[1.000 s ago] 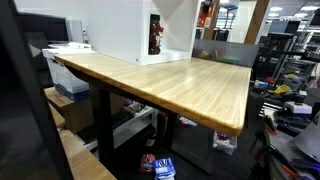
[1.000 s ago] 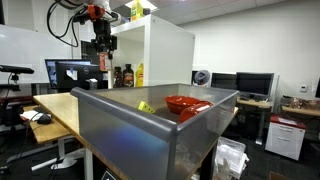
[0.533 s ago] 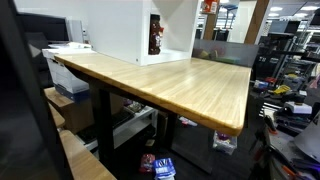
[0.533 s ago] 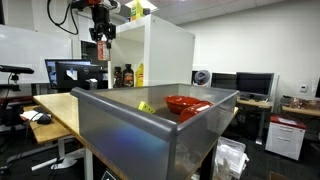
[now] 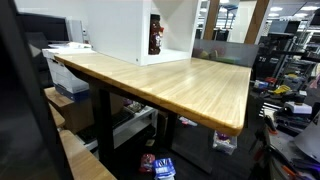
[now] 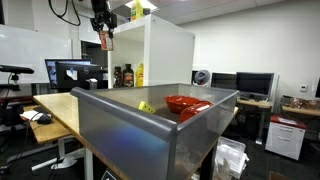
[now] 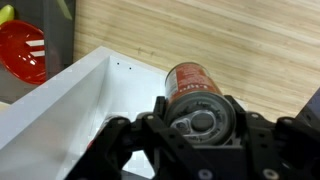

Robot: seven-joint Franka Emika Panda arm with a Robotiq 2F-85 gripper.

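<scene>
The claw [image 7: 200, 128] grasps a red can [image 7: 192, 82], held aloft beside the white shelf box [image 7: 70, 105], not yet set down.

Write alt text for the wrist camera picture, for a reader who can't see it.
Seen from above, the gripper holds a red can with a metal top between its fingers. Below it lie a white cabinet and a wooden table, with a red bowl at the upper left.

The long, light-wood butcher-block bench [image 5: 185, 85] runs from the left edge to the lower right of the frame, with a tall white open-fronted cabinet [image 5: 115, 30] standing on its far, upper-middle part.
</scene>
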